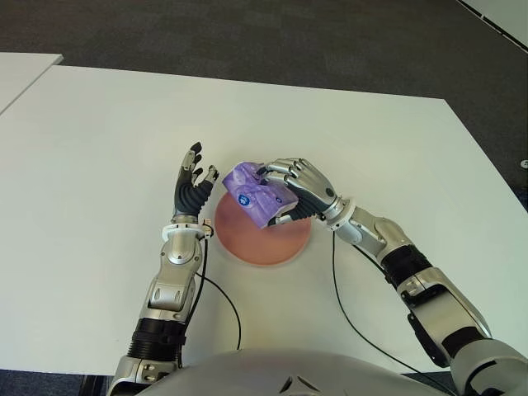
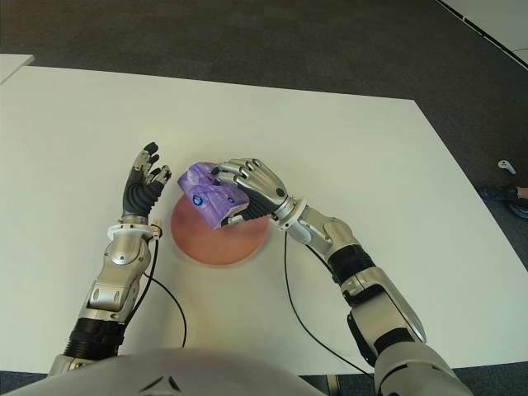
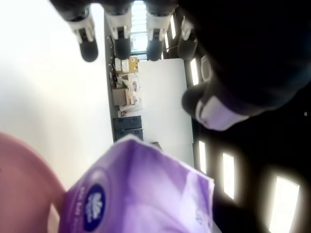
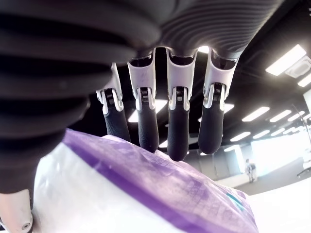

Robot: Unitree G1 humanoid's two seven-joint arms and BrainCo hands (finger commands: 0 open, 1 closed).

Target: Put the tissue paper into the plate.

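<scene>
A purple tissue pack (image 1: 257, 195) with a blue round logo is held by my right hand (image 1: 290, 191), fingers curled over its top and thumb under it, above the far edge of the round pink plate (image 1: 256, 244). The right wrist view shows the fingertips (image 4: 148, 133) pressing on the purple wrapper (image 4: 160, 194). My left hand (image 1: 192, 188) stands just left of the plate, fingers spread and pointing away from me, holding nothing. In the left wrist view the pack (image 3: 136, 194) shows close by, apart from the fingers.
The white table (image 1: 99, 157) spreads wide on all sides of the plate. Thin black cables (image 1: 227, 301) trail from both wrists toward my body. A second table's corner (image 1: 21, 70) lies at the far left, dark carpet beyond.
</scene>
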